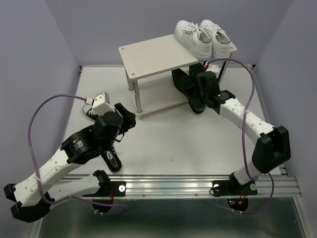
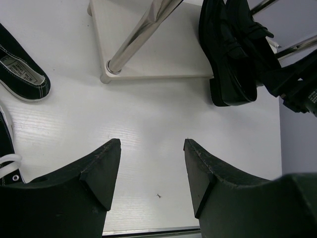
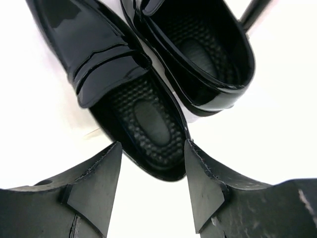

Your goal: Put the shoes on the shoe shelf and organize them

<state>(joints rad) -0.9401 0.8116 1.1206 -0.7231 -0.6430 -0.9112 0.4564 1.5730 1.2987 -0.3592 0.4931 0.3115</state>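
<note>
The shoe shelf [image 1: 153,57] stands at the back middle. Two white sneakers [image 1: 203,37] sit side by side on the right end of its top board. Two glossy black loafers [image 1: 184,84] lie side by side at the right end of the lower tier; both show in the right wrist view [image 3: 104,54]. My right gripper [image 3: 151,144] is open, its fingertips either side of the heel of the nearer loafer [image 3: 148,124]. My left gripper [image 2: 152,144] is open and empty above bare table. One black canvas sneaker [image 2: 22,74] lies to its left and another [image 2: 6,148] at the frame's edge.
A silver shelf leg [image 2: 133,42] and the lower board [image 2: 163,49] are ahead of my left gripper. In the top view one canvas sneaker [image 1: 91,111] lies behind the left wrist and one [image 1: 113,161] under the left arm. A metal rail [image 1: 173,186] runs along the table's near edge.
</note>
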